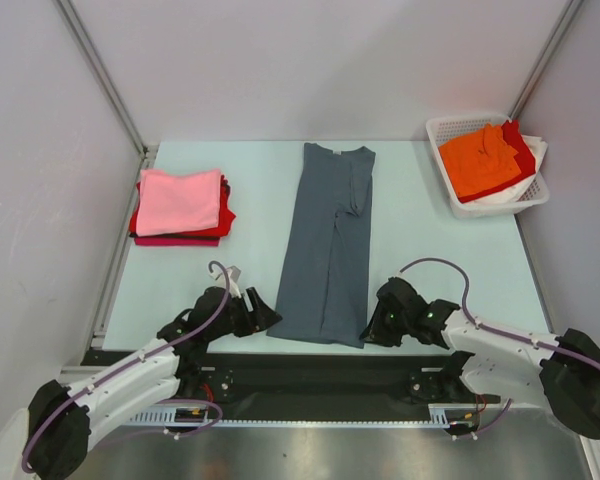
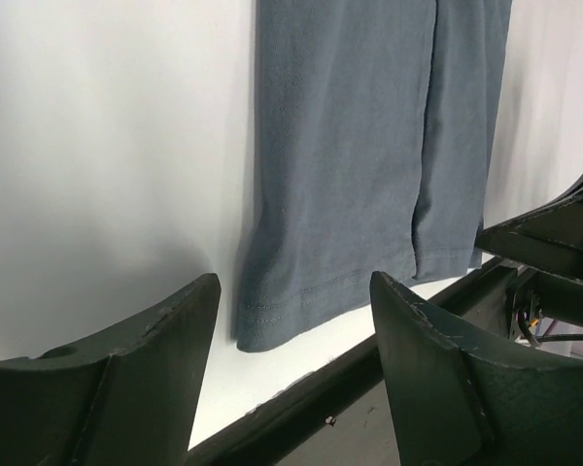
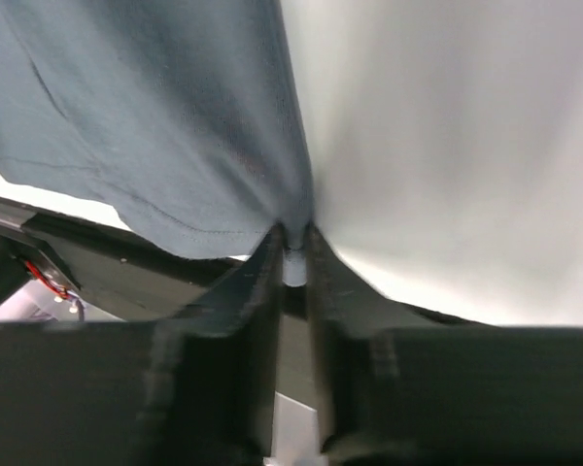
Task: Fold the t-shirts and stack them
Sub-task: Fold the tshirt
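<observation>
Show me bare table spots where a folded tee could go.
Bare table lies between the pink-topped stack and the slate-grey t-shirt, and between that shirt and the white basket. Crowded: the near edge, where both arms' jaws flank the shirt's hem.

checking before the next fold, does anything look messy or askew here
The grey t-shirt lies slightly slanted, a sleeve fold bunched near its right edge. The white shirt spills over the basket rim. Nothing looks damaged.

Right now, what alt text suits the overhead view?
A slate blue-grey t-shirt, folded into a long strip, lies centre, the left gripper and right gripper at its near corners. Pink-topped stack left; white basket of shirts far right.
</observation>
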### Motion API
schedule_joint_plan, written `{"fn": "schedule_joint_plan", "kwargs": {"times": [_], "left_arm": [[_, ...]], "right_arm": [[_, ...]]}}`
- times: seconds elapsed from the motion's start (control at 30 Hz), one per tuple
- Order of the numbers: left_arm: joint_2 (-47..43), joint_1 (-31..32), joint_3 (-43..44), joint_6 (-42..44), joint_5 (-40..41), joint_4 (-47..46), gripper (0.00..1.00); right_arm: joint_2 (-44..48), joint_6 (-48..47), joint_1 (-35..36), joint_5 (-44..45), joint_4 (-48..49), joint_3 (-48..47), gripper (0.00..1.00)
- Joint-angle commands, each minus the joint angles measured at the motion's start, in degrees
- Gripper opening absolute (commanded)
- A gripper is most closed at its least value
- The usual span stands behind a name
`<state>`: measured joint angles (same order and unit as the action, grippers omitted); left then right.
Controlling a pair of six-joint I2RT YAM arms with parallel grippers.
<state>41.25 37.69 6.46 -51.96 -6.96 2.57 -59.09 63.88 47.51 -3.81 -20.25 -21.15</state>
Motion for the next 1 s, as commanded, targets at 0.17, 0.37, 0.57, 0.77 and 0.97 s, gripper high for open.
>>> {"fn": "schedule_joint_plan", "kwargs": {"times": [0.17, 0.37, 0.57, 0.77, 0.97], "left_arm": [[1.2, 0.0, -1.9, 1.1, -2.6, 8.6, 0.66], [1.2, 1.0, -2.4, 0.6, -3.7, 9.0, 0.57], [2.9, 4.3, -2.4, -1.1, -2.6, 7.5, 0.52], [7.2, 6.1, -2.9, -2.3, -1.0, 4.6, 0.41], [9.7, 7.2, -3.8, -3.3, -0.6, 0.1, 0.13]], "right_arm": [[3.2, -2.3, 0.4, 6.0, -12.0, -3.2, 0.00], [6.7, -2.2, 0.4, 4.8, -13.7, -1.4, 0.00], [5.4, -2.0, 0.4, 2.6, -10.6, -0.1, 0.00], [5.8, -1.8, 0.4, 1.7, -9.4, 0.1, 0.00], [6.2, -2.3, 0.4, 0.8, -8.8, -0.5, 0.00]]}}
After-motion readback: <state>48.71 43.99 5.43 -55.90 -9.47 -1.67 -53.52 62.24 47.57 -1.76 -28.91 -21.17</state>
